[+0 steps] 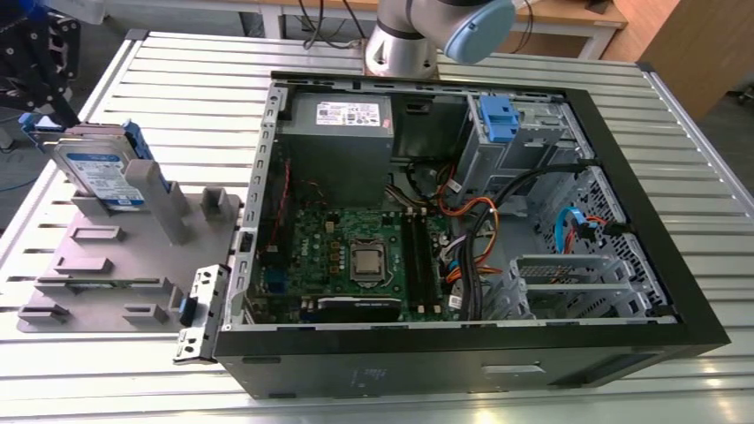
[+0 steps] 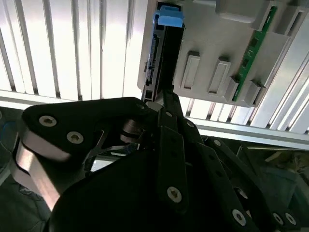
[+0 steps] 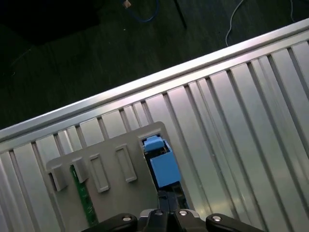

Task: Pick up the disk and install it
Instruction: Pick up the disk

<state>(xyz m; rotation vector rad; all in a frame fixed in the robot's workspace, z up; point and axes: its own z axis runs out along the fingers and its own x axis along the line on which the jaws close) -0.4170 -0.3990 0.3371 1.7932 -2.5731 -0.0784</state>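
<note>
The disk (image 1: 101, 172) stands on edge in the grey holder (image 1: 88, 265), at the exterior view's left, well apart from the open case (image 1: 471, 371). It is not yet lifted and not yet installed, so by my judgement the whole task lies ahead, and I am only at the approach to the pick.

In both wrist views I look down on the disk's thin edge, with its blue rail (image 3: 161, 166) uppermost. My gripper (image 2: 164, 96) hangs right at the near end of that edge. It is closed, but I cannot tell whether it touches the disk.

A tall post (image 1: 162, 199) of the holder stands just beside the disk's labelled face, so I judge that a straight lift is the clean way out. A green board (image 2: 253, 48) sits in another slot of the holder, apart from the disk. The holder lies near the edge of the slatted table (image 1: 177, 79), and beyond that edge I see dark floor with loose cables.

Inside the case, a drive cage with a blue latch (image 1: 501, 119) sits at the far corner. Orange and black cables (image 1: 471, 212) crowd the space beside it, which I judge leaves little room there.
</note>
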